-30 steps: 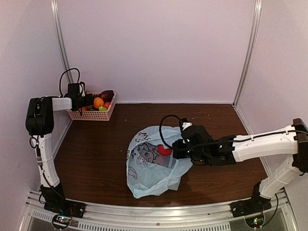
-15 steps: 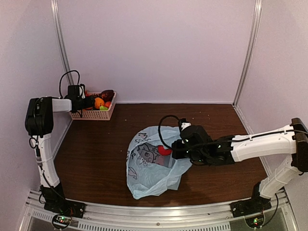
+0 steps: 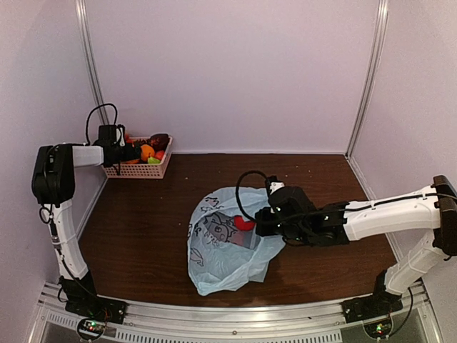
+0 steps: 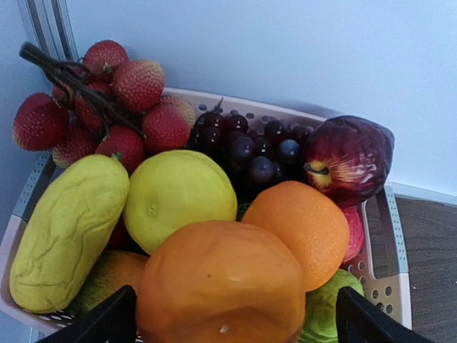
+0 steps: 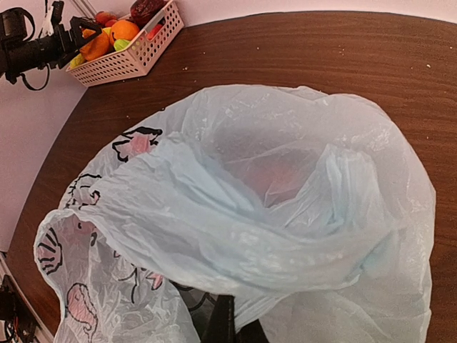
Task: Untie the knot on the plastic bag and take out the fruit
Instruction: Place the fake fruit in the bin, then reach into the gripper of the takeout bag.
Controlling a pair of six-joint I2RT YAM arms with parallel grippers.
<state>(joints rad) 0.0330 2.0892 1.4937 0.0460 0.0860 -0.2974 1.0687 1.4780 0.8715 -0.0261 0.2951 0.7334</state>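
Fruit (image 4: 214,279) lay heaped in the basket (image 3: 136,171) at upper left, left gripper (image 4: 228,325) spread wide over it; right gripper (image 5: 227,325) pinched the plastic bag (image 3: 221,261) mid-frame, likely propping its mouth open around a red piece (image 3: 245,223).

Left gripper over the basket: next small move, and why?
Probably lift the left gripper clear of the basket: its jaws stand open, the orange fruit lies in it, and a red fruit shows in the plastic bag.
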